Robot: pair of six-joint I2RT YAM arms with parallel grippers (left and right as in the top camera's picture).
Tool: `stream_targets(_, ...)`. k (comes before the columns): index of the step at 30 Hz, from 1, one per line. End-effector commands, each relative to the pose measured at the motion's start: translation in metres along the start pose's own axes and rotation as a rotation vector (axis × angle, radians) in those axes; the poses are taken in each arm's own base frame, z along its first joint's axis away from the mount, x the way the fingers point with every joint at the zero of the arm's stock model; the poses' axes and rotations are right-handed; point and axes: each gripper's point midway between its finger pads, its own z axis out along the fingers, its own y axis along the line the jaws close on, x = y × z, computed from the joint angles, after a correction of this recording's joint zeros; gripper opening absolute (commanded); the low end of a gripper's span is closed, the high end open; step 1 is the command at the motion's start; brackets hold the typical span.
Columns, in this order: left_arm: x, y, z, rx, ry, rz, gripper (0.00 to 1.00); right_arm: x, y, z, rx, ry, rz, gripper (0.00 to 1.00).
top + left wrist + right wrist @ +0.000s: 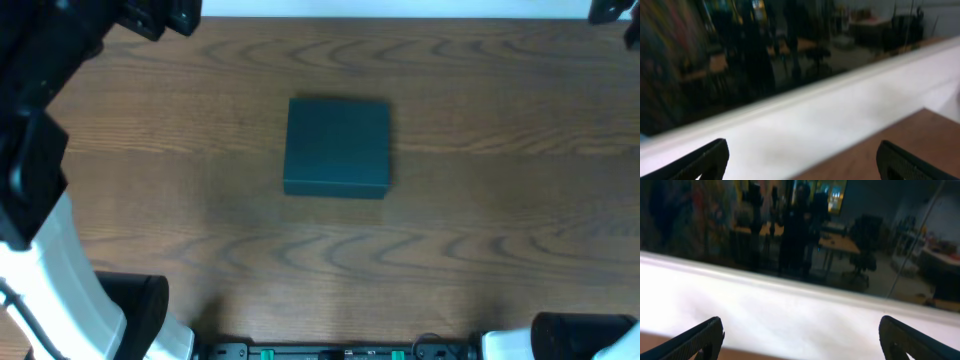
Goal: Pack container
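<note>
You'll likely find the container stiff and light; pinch it along a top edge. Your left end effector and right end effector are spread, empty.

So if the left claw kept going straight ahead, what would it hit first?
Probably the dark glass beyond the table; the left gripper points straight at it, though depth is unclear.

No readable text, labels, brands or numbers anywhere; container lid is plain, wrist views too blurred.
</note>
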Motion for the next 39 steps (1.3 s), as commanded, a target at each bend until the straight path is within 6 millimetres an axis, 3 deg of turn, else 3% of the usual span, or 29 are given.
stream_targets(1, 0.024, 0.003, 0.013, 0.006, 0.083, -0.017, 0.95, 0.017, 0.0, 0.01, 0.002, 0.064, -0.01, 0.99)
stream_targets(10, 0.09, -0.014, -0.003, 0.052, 0.359, -0.121, 0.95, 0.075, 0.008, -0.001, -0.029, 0.304, 0.008, 0.99)
stream_targets(12, 0.112, -0.021, -0.013, 0.068, 0.46, -0.159, 0.95, 0.093, 0.011, -0.007, -0.039, 0.38, 0.013, 0.99)
stream_targets(16, 0.138, -0.017, -0.03, 0.016, 0.586, -0.163, 0.95, 0.114, 0.014, -0.017, -0.052, 0.477, 0.02, 0.99)
stream_targets(22, 0.134, -0.01, -0.042, -0.047, 0.582, -0.096, 0.95, 0.138, 0.019, -0.032, -0.067, 0.591, 0.029, 0.99)
stream_targets(25, 0.128, -0.008, -0.052, -0.075, 0.567, -0.078, 0.95, 0.14, 0.019, -0.033, -0.068, 0.601, 0.03, 0.99)
stream_targets(32, 0.094, -0.013, -0.119, -0.178, 0.445, -0.025, 0.95, 0.14, 0.019, -0.033, -0.068, 0.602, 0.03, 0.99)
stream_targets(39, 0.118, -0.031, -0.188, -0.233, 0.492, -0.018, 0.95, 0.14, 0.019, -0.033, -0.068, 0.602, 0.03, 0.99)
